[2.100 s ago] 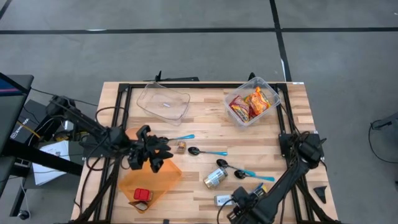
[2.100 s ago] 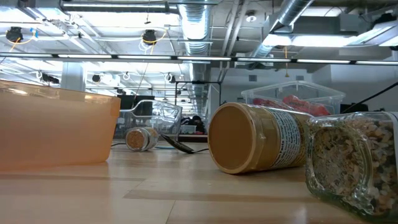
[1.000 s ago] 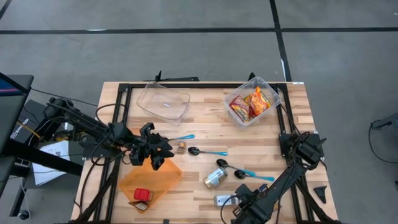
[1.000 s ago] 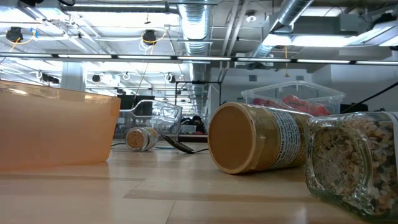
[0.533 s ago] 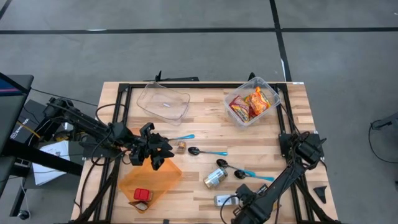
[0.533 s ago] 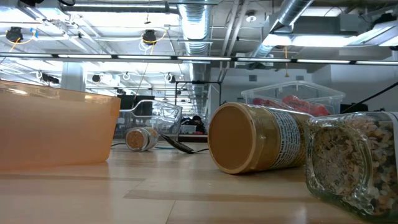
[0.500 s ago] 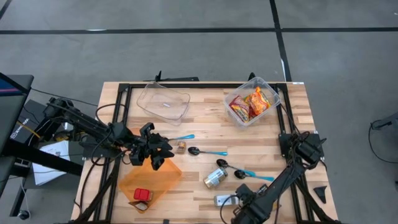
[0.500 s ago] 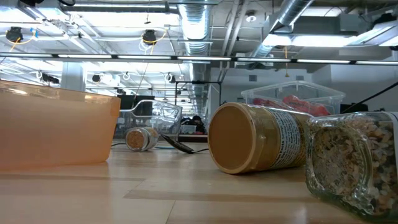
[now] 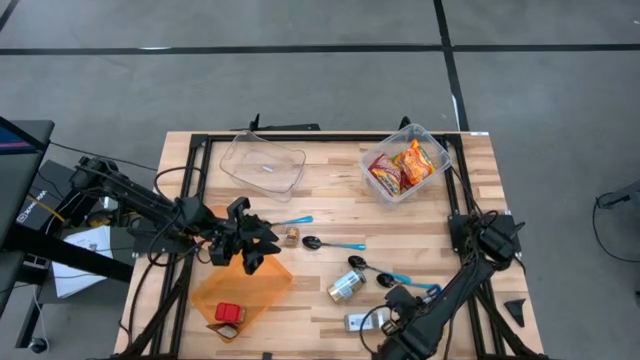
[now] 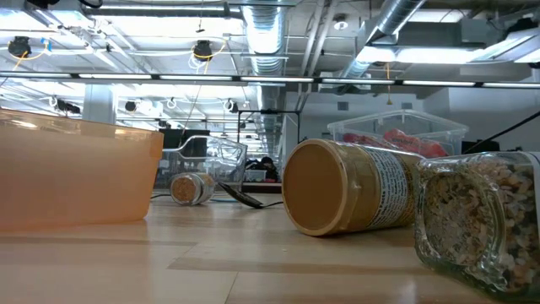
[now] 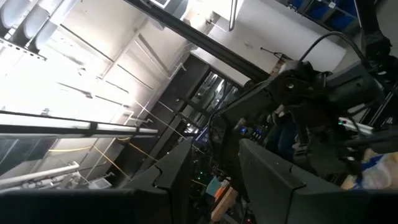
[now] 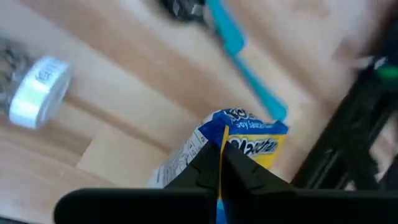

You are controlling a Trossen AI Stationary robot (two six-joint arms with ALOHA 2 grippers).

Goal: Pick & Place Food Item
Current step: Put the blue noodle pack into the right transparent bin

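My right gripper [image 12: 219, 152] hovers near the table's near right edge [image 9: 400, 304], shut on a blue and yellow snack packet [image 12: 239, 134]. The arm hides most of the packet in the high view. My left gripper [image 9: 250, 243] waits open above the far corner of the orange bin [image 9: 262, 290], pointing slightly upward with nothing between its fingers [image 11: 214, 180]. A red item [image 9: 228, 313] lies in the bin. My right gripper pinches one end of the packet [image 12: 231, 148] between its two shut fingers, coming steeply from above. The packet reaches away below the fingertips toward the wood. Whether its lower end rests on the table I cannot tell.
A glass jar with a silver lid [image 12: 34, 90] and a brown-lidded jar [image 9: 345, 286] lie on their sides close by. Blue-handled spoons [image 9: 405, 281] lie next to the gripper. A clear tub of snack packets [image 9: 405, 165] and another clear tub [image 9: 262, 163] stand at the far edge.
My right gripper has risen and drifted a little toward the table's far edge, beside the blue-handled spoon.
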